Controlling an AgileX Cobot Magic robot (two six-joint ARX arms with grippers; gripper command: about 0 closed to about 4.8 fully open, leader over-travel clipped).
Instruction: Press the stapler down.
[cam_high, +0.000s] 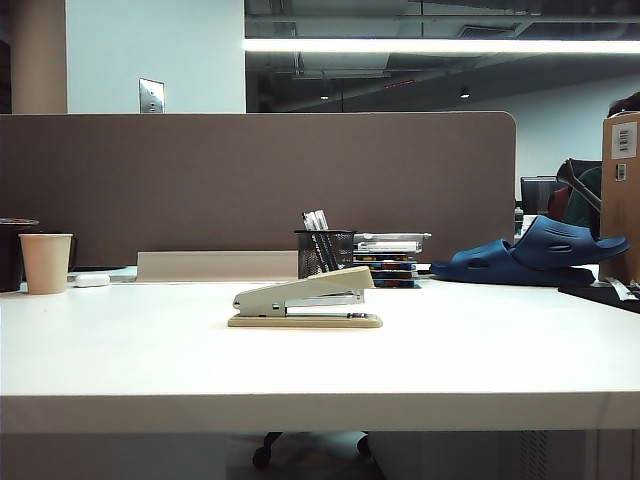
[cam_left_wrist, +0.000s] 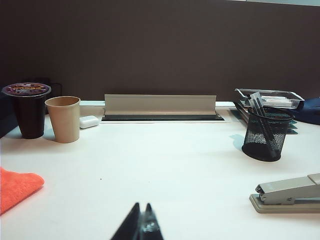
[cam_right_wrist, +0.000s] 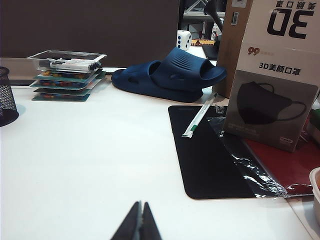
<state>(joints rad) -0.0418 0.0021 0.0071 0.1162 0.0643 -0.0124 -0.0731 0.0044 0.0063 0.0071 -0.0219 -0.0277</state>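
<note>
Left wrist view has the left gripper (cam_left_wrist: 142, 222) nearest the lens, its two fingers pressed together on nothing, well above the bare white table (cam_left_wrist: 160, 170). Further off and to one side lies the stapler (cam_left_wrist: 287, 194), only its hinge end in frame, well apart from that gripper. Beyond it stand a black mesh pen holder (cam_left_wrist: 266, 134), a paper cup (cam_left_wrist: 63, 118) and a dark lidded cup (cam_left_wrist: 28, 109) by the brown partition. The right gripper (cam_right_wrist: 139, 222) is likewise closed and empty, hovering over the table beside a black mat (cam_right_wrist: 210, 155), with blue slippers (cam_right_wrist: 170, 75) and a mask box (cam_right_wrist: 272, 85) behind; the stapler is out of its sight. From the exterior view the stapler (cam_high: 305, 300) sits mid-table with its top arm raised, and neither arm appears. The likely trouble: a push landing near the hinge, or off-centre, could tip or skid the stapler instead of closing it.
</note>
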